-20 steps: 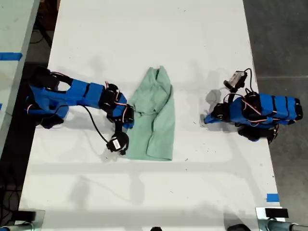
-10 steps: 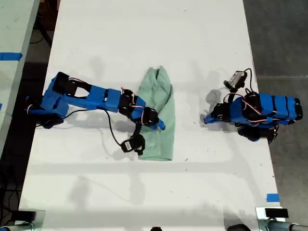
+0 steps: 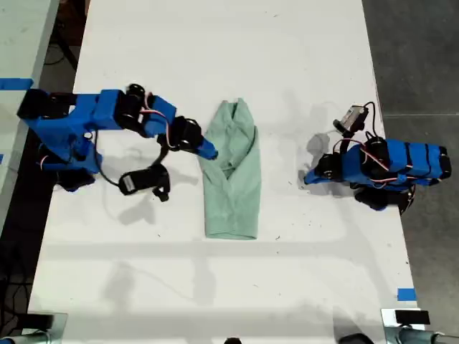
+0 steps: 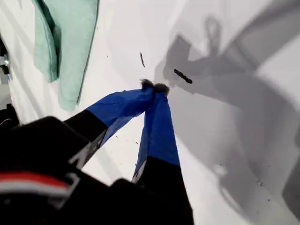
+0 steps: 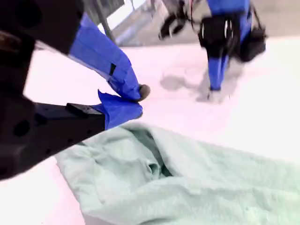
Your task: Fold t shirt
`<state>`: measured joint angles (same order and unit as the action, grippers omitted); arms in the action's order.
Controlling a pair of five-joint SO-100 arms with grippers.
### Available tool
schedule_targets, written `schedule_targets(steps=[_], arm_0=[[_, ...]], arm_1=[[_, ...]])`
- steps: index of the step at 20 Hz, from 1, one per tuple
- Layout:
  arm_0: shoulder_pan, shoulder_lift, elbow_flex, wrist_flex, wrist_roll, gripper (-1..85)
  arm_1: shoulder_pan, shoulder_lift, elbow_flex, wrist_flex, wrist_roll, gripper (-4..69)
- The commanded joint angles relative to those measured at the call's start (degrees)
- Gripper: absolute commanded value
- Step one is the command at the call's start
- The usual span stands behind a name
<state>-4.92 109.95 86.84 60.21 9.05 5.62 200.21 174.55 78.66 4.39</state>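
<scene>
Lifted clear, my second hand [image 3: 210,152] hovers closed — t shirt [image 3: 232,172] lies folded.

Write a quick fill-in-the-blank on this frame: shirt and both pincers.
1. The pale mint-green wrinkled cloth t shirt lies on a ____ table.
2. My first pincer is ____, tips on bare table.
3. My second pincer holds ____.
4. In the exterior view, the arm nearer the shirt is on the view's ____.

Missing: white; shut; nothing; left
</scene>
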Motion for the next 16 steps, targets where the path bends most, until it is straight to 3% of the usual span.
schedule_targets(steps=[1, 7, 9, 16], arm_0=[[-5.27, 43.15, 36.65, -10.55, 1.76, -0.1], [-11.34, 85.69, 94.83, -19.16, 0.88, 0.3], [-10.46, 96.86, 95.98, -11.69, 1.85, 0.7], [-11.69, 96.24, 96.77, -9.32, 1.76, -0.1]], arm_1=[[-0.26, 0.7, 2.11, 0.09, -0.88, -0.9], [-0.09, 0.7, 2.29, 0.09, -0.35, -0.9], [-0.26, 0.7, 2.29, 0.09, 0.0, -0.9], [0.0, 0.7, 2.37, 0.0, 0.26, -0.9]])
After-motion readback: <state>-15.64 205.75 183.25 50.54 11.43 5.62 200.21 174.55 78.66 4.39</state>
